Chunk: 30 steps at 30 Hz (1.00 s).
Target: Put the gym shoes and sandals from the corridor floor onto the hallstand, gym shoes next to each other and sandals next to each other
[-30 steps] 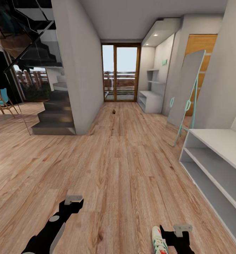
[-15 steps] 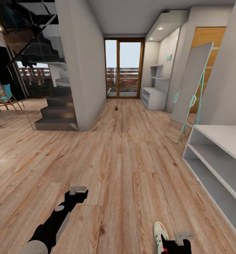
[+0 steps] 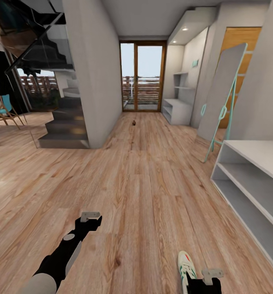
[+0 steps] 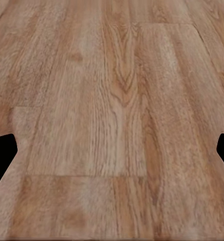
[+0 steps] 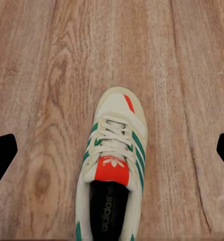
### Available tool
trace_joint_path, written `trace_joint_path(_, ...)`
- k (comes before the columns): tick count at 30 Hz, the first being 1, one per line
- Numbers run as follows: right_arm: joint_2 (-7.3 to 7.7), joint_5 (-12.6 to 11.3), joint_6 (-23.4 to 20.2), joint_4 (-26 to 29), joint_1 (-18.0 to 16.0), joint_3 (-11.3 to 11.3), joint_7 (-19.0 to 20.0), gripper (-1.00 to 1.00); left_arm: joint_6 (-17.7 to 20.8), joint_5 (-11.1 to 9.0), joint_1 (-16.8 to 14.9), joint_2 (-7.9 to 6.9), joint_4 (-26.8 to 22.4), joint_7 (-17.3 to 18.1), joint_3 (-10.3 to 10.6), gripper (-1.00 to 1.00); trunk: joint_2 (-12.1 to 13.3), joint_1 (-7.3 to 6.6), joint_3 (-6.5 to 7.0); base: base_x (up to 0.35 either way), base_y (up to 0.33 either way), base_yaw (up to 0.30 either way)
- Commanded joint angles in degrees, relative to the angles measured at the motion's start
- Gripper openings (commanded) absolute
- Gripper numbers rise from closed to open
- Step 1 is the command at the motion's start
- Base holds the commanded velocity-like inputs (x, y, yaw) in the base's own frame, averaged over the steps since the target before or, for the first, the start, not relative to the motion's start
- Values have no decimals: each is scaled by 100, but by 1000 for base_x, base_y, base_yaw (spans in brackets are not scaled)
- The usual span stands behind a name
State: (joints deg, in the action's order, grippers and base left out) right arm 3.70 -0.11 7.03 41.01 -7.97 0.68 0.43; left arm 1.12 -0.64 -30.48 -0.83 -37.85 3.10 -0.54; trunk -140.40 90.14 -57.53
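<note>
Left arm (image 3: 58,261), lower left of the head view: matte black casing with a pale grey panel along its lower right side and a small grey round disc near the wrist; a light grey rounded section at the bottom frame edge.

Left gripper (image 3: 90,215): a small light grey bracket-shaped piece on a black wrist.

Right arm (image 3: 203,287), bottom right of the head view: black casing.

Right gripper (image 3: 212,274): the same light grey bracket shape.

Fingertips (image 4: 2,155), at the side edges of the wrist views: plain black wedges.
</note>
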Motion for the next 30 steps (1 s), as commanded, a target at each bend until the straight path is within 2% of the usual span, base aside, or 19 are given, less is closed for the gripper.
trace_joint_path(1, -1, -1, 18, -4, -3, 4, 4, 100, 12, -7, 4, -2, -3, 24, -6, 100, -44, 21, -29, 0, 0, -144)
trace_joint_path(7, -1, -6, 18, 2, -3, 4, -3, 100, 10, -7, 27, -4, 21, 31, -13, 100, -284, 153, -171, 0, 0, -144)
trace_joint_path(23, -9, 2, 18, 4, -3, 3, -12, 100, 8, -7, 34, -6, 32, 33, -24, 100, -306, 194, -545, 0, 0, -25)
trace_joint_path(30, -16, 2, 18, 4, -3, 3, -15, 100, 4, -7, 34, -6, 26, 33, -26, 100, -315, 212, -718, 0, 0, 65)
